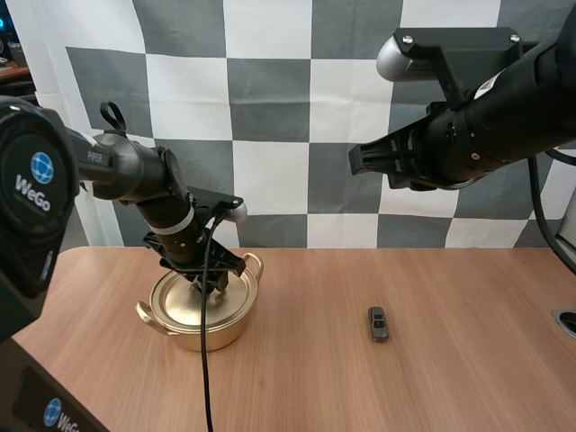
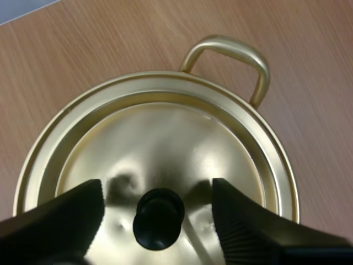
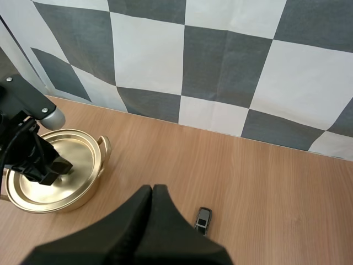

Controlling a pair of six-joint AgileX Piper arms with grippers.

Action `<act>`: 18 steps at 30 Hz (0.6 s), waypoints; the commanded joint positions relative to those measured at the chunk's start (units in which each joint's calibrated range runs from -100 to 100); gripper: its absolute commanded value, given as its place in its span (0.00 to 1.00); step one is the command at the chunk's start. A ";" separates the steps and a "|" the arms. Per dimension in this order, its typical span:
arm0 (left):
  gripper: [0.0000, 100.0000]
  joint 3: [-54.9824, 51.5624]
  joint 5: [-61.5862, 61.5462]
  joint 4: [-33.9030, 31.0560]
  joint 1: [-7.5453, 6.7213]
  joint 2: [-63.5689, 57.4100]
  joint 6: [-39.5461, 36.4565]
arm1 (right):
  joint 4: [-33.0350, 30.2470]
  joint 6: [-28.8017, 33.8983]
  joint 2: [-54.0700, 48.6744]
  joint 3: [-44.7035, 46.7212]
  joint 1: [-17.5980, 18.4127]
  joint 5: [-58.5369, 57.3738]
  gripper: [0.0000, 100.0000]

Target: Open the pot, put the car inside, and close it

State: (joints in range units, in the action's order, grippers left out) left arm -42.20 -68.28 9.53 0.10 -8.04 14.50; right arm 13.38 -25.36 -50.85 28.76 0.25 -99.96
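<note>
While the left gripper (image 1: 209, 281) hung over the round gold metal pot (image 1: 200, 322) in the high view, the small grey toy car (image 1: 379, 323) lay well apart from it. Left wrist view: its fingers (image 2: 248, 226) stood spread either side of the black knob (image 2: 159, 218) on the lid (image 2: 165, 138). Right wrist view: the right gripper (image 3: 153, 189) was pressed together.

The gold pot (image 1: 200, 331) stands on the table (image 1: 450, 387) with its lid (image 1: 180, 304) on. The left gripper (image 1: 209, 286) is down at the lid's centre. A small grey car (image 1: 378, 323) lies at the pot's three o'clock, well apart. The right gripper (image 1: 357, 159) hangs at the car's twelve o'clock, pointing toward nine o'clock.
</note>
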 commanded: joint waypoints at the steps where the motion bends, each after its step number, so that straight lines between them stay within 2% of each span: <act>1: 0.34 0.02 -0.05 0.01 -0.03 0.01 -1.76 | 0.05 -0.01 0.02 0.03 -0.03 -0.04 0.00; 3: 0.06 0.02 -0.05 0.01 -0.03 0.01 -1.86 | 0.05 -0.01 0.02 0.03 -0.03 -0.04 0.00; 4: 0.00 0.02 -0.05 0.01 -0.03 0.01 -1.86 | 0.05 -0.01 0.02 0.03 -0.03 -0.04 0.00; 18: 0.00 0.02 0.28 0.01 -0.03 -0.13 -2.09 | 0.05 -0.01 0.02 0.03 -0.03 -0.04 0.00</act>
State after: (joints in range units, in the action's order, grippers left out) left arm -42.20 -68.10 9.53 0.10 -8.04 12.48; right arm 13.38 -25.36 -50.85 28.76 0.25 -99.96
